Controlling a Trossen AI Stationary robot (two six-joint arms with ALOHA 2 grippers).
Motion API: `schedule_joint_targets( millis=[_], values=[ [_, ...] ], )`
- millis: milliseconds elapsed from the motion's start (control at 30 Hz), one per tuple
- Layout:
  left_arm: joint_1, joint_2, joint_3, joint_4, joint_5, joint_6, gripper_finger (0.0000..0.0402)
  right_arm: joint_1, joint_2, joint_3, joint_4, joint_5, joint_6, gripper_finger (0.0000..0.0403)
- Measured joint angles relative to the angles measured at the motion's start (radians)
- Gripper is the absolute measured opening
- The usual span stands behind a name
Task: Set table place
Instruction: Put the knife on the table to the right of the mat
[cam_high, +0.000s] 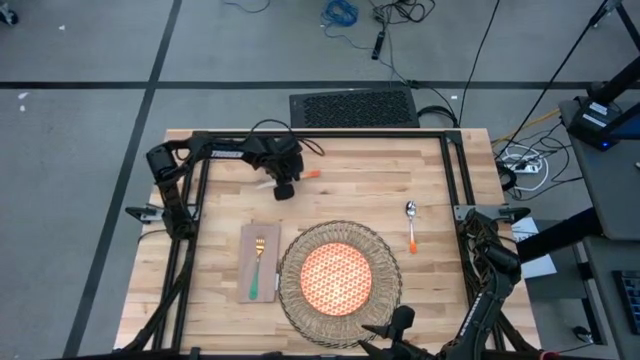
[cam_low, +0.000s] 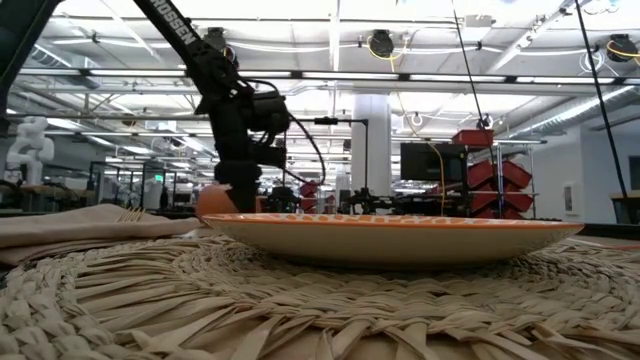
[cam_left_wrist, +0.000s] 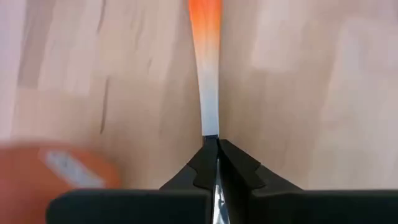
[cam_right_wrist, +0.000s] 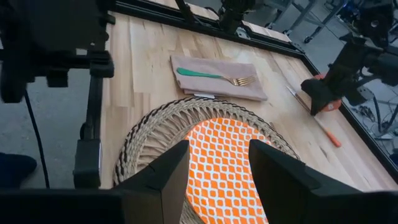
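Pale butcher-block table (cam_high: 249, 215) already carries the wicker placemat (cam_high: 385, 250) with plate (cam_high: 336, 277), napkin (cam_high: 247, 285) and fork (cam_high: 257, 266); spoon (cam_high: 411, 224) lies beside. Near the far edge, left gripper (cam_high: 284, 188) pinches the knife (cam_left_wrist: 207, 74). Right gripper (cam_right_wrist: 214, 163) waits, jaws apart, by the near edge.

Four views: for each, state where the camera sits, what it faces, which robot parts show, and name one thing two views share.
High view: overhead, straight down on the table; both arms show, the left hand over the knife.
Low view: table height, looking across the placemat and plate; the left arm shows behind.
Left wrist view: faces the tabletop; its left hand shut on the knife.
Right wrist view: faces plate, napkin and fork; the open right hand shows.
Shared: high and right wrist views both show the fork.
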Motion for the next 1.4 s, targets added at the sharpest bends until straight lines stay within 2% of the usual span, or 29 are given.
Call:
schedule_joint_targets(
  millis=[133, 267, 467, 533, 933, 1133, 1400],
  values=[
    [-0.044, 0.052, 0.102, -0.049, -0.005, 0.009, 0.0000, -0.008, 0.000, 0.000, 0.008, 0.000, -0.017, 0.0155],
    [-0.094, 0.162, 0.261, -0.159, -0.038, 0.046, 0.0000, -0.010, 0.000, 0.000, 0.033, 0.000, -0.041, 0.0155],
    [-0.171, 0.343, 0.534, -0.366, -0.171, 0.096, 0.0000, -0.009, 0.000, 0.000, 0.051, 0.000, -0.050, 0.0155],
    [-0.177, 0.375, 0.588, -0.442, -0.227, 0.123, 0.0000, -0.007, 0.000, 0.000, 0.054, 0.000, -0.050, 0.0155],
    [-0.184, 0.378, 0.629, -0.536, -0.227, 0.113, 0.0000, -0.007, 0.000, 0.000, 0.071, 0.003, -0.052, 0.0155],
    [-0.227, 0.389, 0.709, -0.604, -0.209, 0.113, 0.0000, -0.007, 0.000, 0.000, 0.074, 0.003, -0.054, 0.0155],
    [-0.279, 0.385, 0.799, -0.564, -0.210, 0.152, 0.0000, -0.007, 0.000, 0.000, 0.087, 0.003, -0.061, 0.0155]
  ],
)
